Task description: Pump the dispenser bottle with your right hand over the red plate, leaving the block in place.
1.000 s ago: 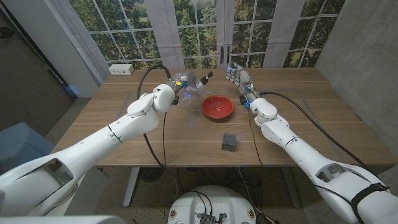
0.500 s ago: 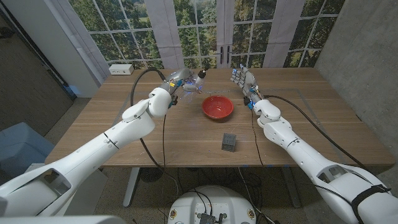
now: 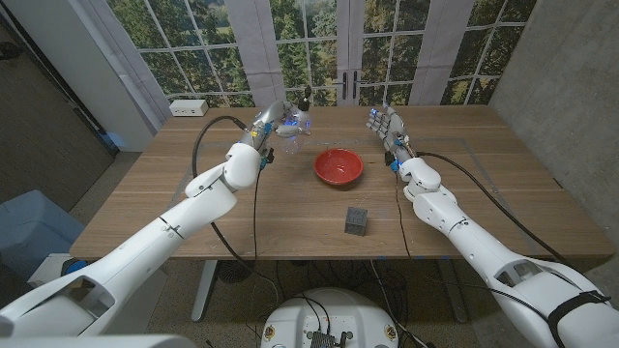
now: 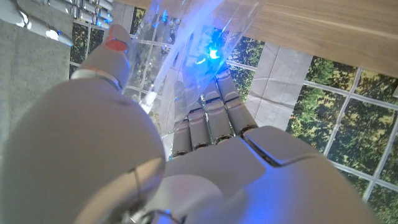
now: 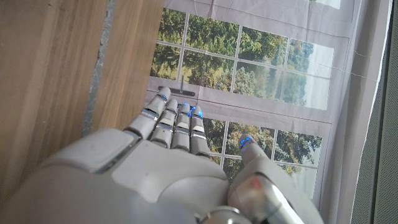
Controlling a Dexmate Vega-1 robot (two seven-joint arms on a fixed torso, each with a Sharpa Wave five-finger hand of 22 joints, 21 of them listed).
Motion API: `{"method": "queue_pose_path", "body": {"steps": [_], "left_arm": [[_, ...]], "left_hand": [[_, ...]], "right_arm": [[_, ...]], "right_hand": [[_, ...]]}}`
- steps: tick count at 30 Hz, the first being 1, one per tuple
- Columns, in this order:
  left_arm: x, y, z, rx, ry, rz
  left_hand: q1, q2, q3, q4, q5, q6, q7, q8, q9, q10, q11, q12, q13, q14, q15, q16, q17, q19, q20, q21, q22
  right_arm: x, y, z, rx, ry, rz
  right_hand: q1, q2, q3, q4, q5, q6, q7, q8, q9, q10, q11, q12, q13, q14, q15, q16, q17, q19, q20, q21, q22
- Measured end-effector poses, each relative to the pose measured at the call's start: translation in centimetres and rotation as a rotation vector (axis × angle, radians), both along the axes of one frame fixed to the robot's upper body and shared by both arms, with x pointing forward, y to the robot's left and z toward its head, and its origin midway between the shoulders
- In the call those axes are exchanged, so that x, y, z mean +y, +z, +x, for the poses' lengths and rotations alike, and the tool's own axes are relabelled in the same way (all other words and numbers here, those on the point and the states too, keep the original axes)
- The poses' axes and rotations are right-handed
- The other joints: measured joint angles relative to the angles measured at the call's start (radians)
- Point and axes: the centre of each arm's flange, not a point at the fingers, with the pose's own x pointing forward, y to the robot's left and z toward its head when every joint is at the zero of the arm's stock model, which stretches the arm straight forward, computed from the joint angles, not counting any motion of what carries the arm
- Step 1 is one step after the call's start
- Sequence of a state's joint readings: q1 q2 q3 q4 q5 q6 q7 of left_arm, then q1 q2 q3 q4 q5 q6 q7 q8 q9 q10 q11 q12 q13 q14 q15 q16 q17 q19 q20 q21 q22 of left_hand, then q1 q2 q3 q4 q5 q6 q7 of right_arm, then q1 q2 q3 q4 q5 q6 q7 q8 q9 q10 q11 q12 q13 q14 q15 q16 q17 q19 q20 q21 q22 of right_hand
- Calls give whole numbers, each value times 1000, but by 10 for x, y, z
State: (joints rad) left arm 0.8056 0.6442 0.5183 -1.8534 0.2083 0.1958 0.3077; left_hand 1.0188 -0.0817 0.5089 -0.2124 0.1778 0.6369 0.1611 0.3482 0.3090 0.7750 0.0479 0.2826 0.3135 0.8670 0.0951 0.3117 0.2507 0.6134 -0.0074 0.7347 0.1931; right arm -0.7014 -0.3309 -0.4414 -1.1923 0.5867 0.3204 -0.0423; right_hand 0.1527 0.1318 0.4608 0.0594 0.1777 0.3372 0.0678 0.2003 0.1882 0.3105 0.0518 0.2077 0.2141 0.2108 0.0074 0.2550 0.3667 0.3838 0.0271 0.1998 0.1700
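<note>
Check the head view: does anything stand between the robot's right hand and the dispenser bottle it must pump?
Nothing visible does. The left hand holds the dispenser bottle up beyond the red plate, and the right hand is open across a gap of bare table. The block sits nearer the robot, clear of that path.

A: The table [image 3: 242, 208] is showing a matt wood grain in warm brown planks. How is the dispenser bottle [image 3: 291, 121] looking?

B: It is looking like clear, glossy plastic, catching blue light; its pump top [image 3: 308, 95] is reading as dark plastic. The left robot hand [image 3: 273, 120] holding it is showing smooth white plastic shells with a soft sheen.

A: The right robot hand [image 3: 383, 126] is showing the same smooth white casing, with greyer segments along the fingers [image 5: 177, 121].

B: The red plate [image 3: 338, 166] is gleaming, smooth and glossy. The block [image 3: 357, 221] is looking dull, dark grey and matt.

A: The cables [image 3: 484, 193] are looking like matt black rubber.
</note>
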Motion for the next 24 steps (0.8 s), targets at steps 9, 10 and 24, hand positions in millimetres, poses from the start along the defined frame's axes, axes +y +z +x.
{"method": "queue_pose_path", "body": {"steps": [9,10,24], "left_arm": [[13,-6,8,14,-93,-165],[13,-5,7,12,-103,-175],[31,-18,16,49,-104,-414]], "left_hand": [[0,0,-1,1,0,0,0,-1,0,0,0,0,5,2,2,0,0,0,0,3,0],[0,0,-1,1,0,0,0,-1,0,0,0,0,5,2,2,2,0,0,0,6,0],[0,0,-3,3,-1,0,0,-5,5,0,0,0,9,4,3,10,2,7,7,26,-2]], "right_arm": [[-9,-5,-1,0,-18,28],[-10,-6,-1,1,-19,29],[-18,-9,-2,-1,-35,64]], "right_hand": [[0,0,-5,-6,0,0,0,0,0,0,0,0,0,0,0,0,0,-2,2,0,0],[0,0,-5,-6,0,0,0,0,0,0,0,0,0,0,0,-3,0,-2,2,0,0],[0,0,-5,-6,0,0,0,0,0,0,0,0,0,0,0,-4,0,-2,2,0,0]]}}
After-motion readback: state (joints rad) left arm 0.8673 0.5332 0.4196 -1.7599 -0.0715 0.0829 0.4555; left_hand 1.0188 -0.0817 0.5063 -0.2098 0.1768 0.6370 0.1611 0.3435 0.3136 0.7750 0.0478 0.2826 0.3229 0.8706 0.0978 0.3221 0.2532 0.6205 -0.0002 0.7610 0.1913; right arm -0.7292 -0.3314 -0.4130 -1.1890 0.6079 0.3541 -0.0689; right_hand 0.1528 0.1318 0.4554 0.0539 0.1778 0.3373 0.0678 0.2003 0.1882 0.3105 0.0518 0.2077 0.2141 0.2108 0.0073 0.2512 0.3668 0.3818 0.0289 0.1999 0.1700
